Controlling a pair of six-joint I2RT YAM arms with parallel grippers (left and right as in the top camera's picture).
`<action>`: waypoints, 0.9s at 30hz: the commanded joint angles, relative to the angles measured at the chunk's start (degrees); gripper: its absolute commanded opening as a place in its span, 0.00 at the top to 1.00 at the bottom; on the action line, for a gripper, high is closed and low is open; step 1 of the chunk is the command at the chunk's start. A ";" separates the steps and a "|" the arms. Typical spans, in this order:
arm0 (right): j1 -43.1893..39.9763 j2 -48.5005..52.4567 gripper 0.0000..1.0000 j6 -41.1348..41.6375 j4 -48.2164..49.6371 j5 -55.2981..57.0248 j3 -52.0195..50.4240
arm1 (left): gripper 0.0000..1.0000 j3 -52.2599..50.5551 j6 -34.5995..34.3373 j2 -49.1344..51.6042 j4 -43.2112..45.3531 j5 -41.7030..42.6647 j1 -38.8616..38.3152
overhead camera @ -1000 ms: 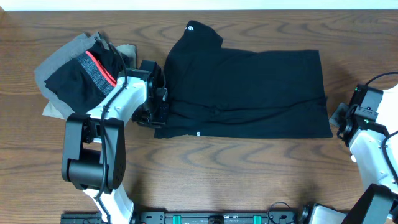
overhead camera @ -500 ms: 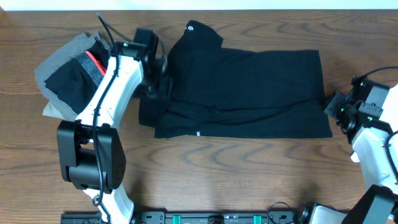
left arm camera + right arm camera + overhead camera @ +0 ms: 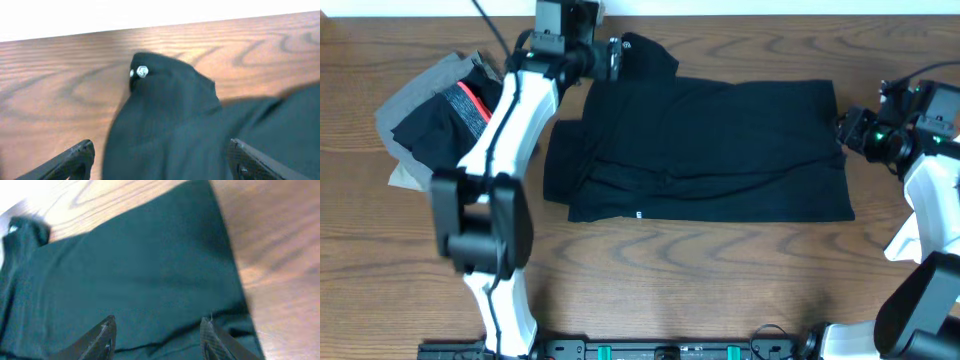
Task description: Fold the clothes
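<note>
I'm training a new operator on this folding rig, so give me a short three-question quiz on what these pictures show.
1. True or false: the left hand is clamped shut on the black T-shirt.
2. Where does the pile of other clothes lie? A: beside the T-shirt, on the left arm's side. B: on top of the T-shirt. C: on the right arm's side.
3. Fill in: the black piece in the pile bears a ___ band.
Key: 1 false, its fingers stand wide apart above the cloth; 2 A; 3 red.
</note>
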 commanded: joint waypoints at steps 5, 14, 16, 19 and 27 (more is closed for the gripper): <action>5.11 0.26 0.46 -4.52 -2.12 -1.53 1.46 | 0.15 16.06 -2.58 18.29 1.07 3.41 0.90; 7.76 0.26 0.46 -5.51 -6.60 1.53 1.44 | 0.19 20.17 -2.36 24.55 8.02 0.09 1.05; 7.74 0.26 0.47 -5.53 -6.91 1.77 1.44 | 0.20 20.15 -2.34 25.40 8.35 -0.39 1.05; 7.76 0.26 0.48 -5.49 -7.02 2.78 1.42 | 0.22 20.15 -2.36 26.47 8.52 -0.57 1.05; 7.76 0.26 0.50 -5.49 -7.15 3.02 1.40 | 0.27 20.15 -2.36 28.59 8.81 -0.52 0.98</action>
